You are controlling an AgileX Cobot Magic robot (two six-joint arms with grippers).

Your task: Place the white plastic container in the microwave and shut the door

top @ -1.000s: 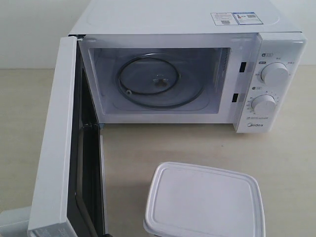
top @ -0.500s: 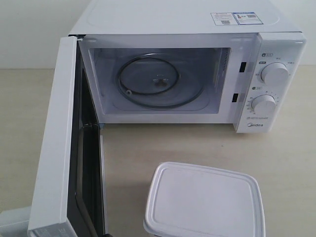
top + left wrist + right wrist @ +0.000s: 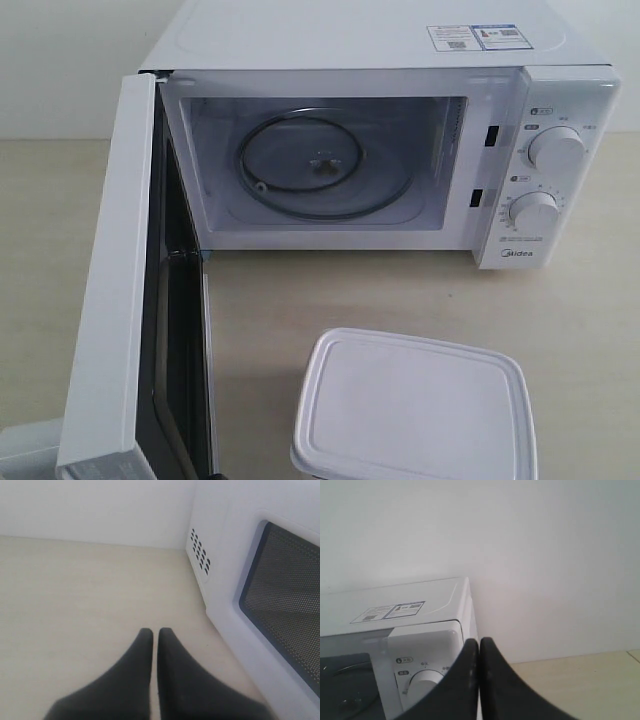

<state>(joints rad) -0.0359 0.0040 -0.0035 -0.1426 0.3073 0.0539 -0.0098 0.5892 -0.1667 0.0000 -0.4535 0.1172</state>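
The white plastic container [image 3: 412,408], lid on, rests on the table at the front, before the microwave [image 3: 380,150]. The microwave's cavity stands open with its glass turntable [image 3: 322,165] bare. The door [image 3: 115,300] is swung out wide on the left, edge-on in the exterior view; its dark window [image 3: 290,605] shows in the left wrist view. My left gripper [image 3: 155,632] is shut and holds nothing, low over the table beside the door's outer face. My right gripper [image 3: 479,642] is shut and holds nothing, raised in front of the microwave's dial panel [image 3: 422,675]. Neither gripper shows in the exterior view.
The beige tabletop [image 3: 400,290] spreads between the microwave and the container. A white wall [image 3: 545,555] rises behind the microwave. A pale object's corner [image 3: 25,450] shows at the front left, below the door.
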